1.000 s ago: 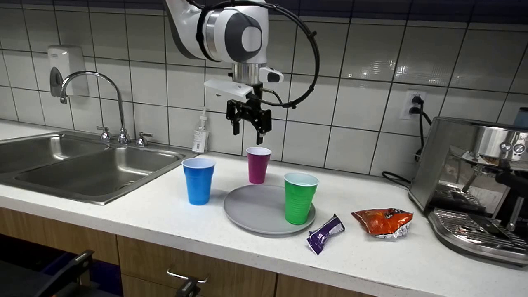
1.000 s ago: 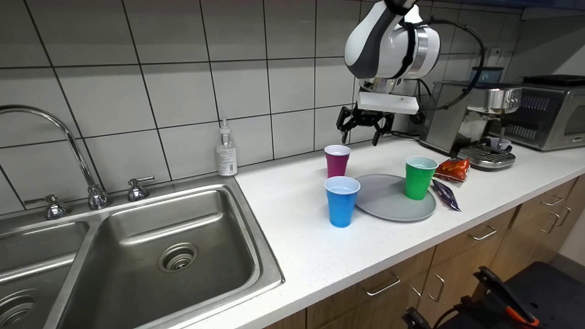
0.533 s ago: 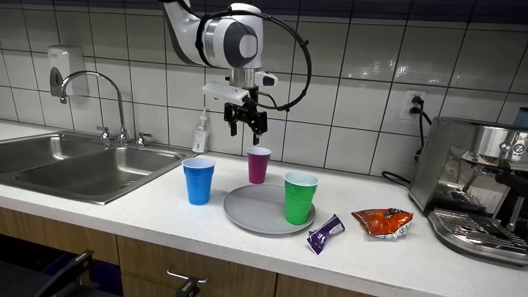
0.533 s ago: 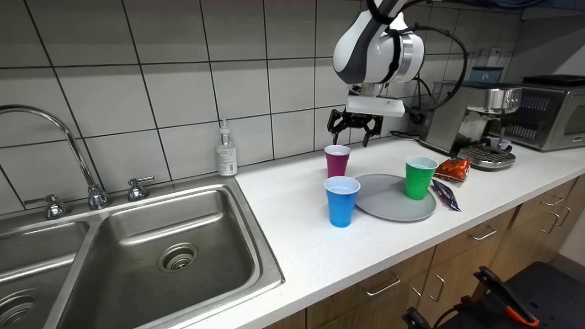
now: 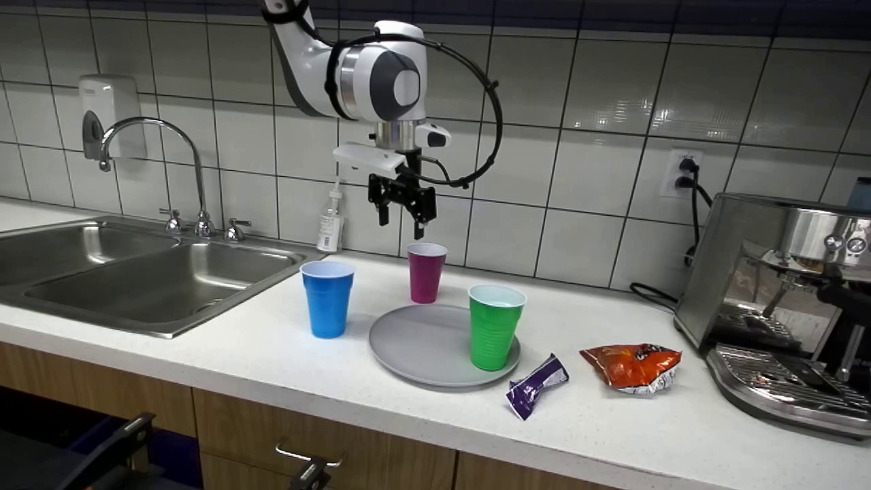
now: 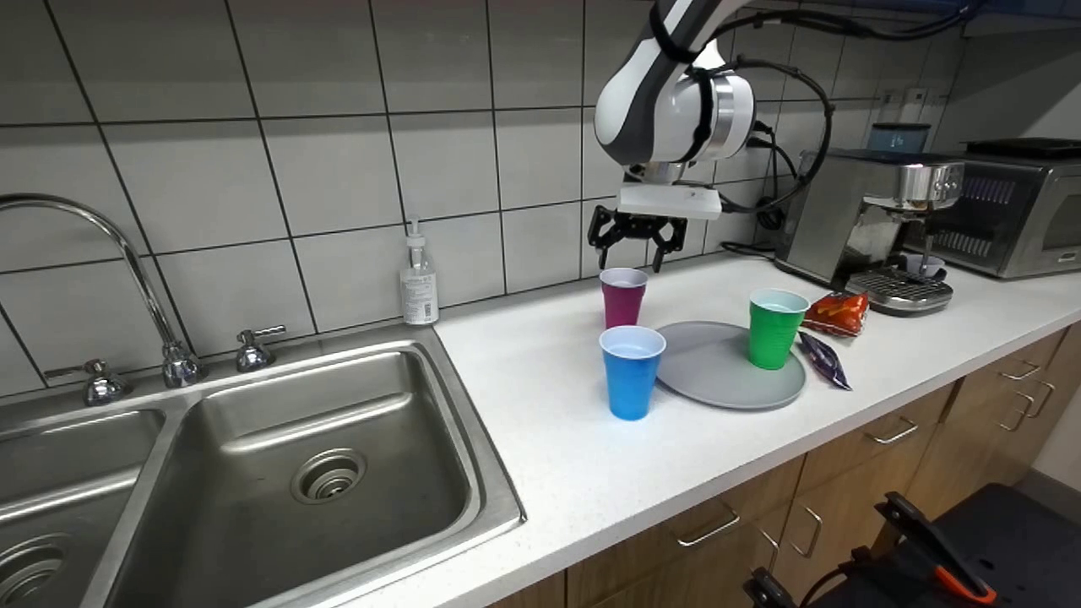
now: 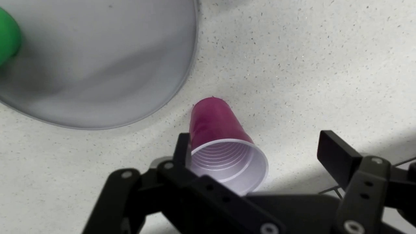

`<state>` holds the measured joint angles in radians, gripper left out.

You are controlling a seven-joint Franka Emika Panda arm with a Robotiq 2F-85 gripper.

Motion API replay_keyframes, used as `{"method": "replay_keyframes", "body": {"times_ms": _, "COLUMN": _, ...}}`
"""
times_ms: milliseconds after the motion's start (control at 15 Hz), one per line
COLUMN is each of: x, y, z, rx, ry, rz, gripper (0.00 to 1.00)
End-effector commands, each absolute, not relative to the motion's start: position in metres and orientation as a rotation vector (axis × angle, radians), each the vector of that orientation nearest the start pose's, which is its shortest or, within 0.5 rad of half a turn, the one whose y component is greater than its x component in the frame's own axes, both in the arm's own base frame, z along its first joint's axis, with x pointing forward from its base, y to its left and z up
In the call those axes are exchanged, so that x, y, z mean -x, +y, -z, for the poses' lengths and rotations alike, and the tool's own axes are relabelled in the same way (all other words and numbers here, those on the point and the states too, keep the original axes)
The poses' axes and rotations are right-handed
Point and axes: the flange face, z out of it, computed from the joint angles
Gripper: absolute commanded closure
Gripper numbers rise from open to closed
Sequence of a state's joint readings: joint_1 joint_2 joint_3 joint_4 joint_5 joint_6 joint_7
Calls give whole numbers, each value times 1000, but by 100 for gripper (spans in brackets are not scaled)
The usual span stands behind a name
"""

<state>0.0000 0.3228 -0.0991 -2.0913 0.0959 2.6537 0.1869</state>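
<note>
Landmark: grey plate (image 5: 415,340), on white speckled countertop (image 5: 258,347). Behind plate, tiled wall (image 5: 565,163); left, in both exterior views, steel sink (image 6: 490,473); right, coffee machine (image 5: 748,292). Magenta cup (image 5: 425,275) upright, just beside plate, wall side. Gripper (image 5: 401,230) above and behind plate, near the cup's rim, fingers spread wide, empty. Writing: pump bottle (image 6: 419,287), left of plate, label (image 6: 420,301) too small to read; orange bag (image 5: 629,367), right of plate, print illegible.

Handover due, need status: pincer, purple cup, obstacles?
Pincer open, empty, above purple cup. Cup upright on counter. Gray plate close by, apart; nothing seen between pincer and cup.
</note>
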Motion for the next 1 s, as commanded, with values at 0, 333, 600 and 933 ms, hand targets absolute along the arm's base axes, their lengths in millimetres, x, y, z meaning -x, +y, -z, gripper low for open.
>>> {"method": "replay_keyframes", "body": {"times_ms": 0, "x": -621, "y": -56, "z": -290, "rx": 3049, "ry": 572, "rz": 387, "gripper": 0}}
{"method": "replay_keyframes", "body": {"times_ms": 333, "x": -634, "y": -55, "z": -279, "rx": 3054, "ry": 591, "rz": 380, "gripper": 0}}
{"method": "replay_keyframes", "body": {"times_ms": 600, "x": -643, "y": -53, "z": -270, "rx": 3054, "ry": 602, "rz": 374, "gripper": 0}}
{"method": "replay_keyframes", "body": {"times_ms": 933, "x": -654, "y": -51, "z": -263, "rx": 3052, "ry": 605, "rz": 376, "gripper": 0}}
